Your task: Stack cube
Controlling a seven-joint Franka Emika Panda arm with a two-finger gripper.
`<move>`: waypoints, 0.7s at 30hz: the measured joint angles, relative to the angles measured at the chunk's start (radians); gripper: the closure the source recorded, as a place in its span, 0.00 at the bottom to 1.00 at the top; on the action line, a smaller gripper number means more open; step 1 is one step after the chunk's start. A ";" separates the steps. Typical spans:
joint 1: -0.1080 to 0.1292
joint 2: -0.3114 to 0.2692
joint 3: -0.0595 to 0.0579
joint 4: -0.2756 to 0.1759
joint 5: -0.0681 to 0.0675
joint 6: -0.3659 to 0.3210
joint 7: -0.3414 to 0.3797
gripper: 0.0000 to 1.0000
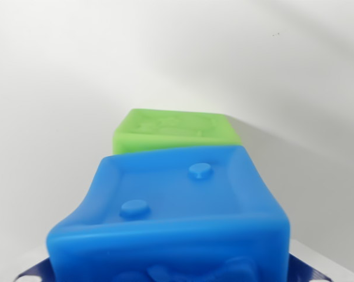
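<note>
Looking from the wrist, I see a big blue cube [171, 217] filling the bottom middle, very close to the camera. It has two round bumps on its top face. Just behind it, a bit to the right, a green cube [176, 132] sits on the white counter [47, 88]. I cannot tell if the hand is spread or pinching.

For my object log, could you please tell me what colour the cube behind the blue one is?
Light green: the soft green cube, seen best in the wrist view.
</note>
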 joint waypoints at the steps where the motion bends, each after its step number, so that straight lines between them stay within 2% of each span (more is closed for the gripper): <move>1: 0.000 0.002 0.000 0.000 0.000 0.002 0.000 1.00; 12: -0.002 0.016 0.002 0.003 0.002 0.013 -0.002 1.00; 13: -0.002 0.016 0.002 0.003 0.002 0.014 -0.002 0.00; 21: -0.002 0.016 0.002 0.003 0.002 0.014 -0.002 0.00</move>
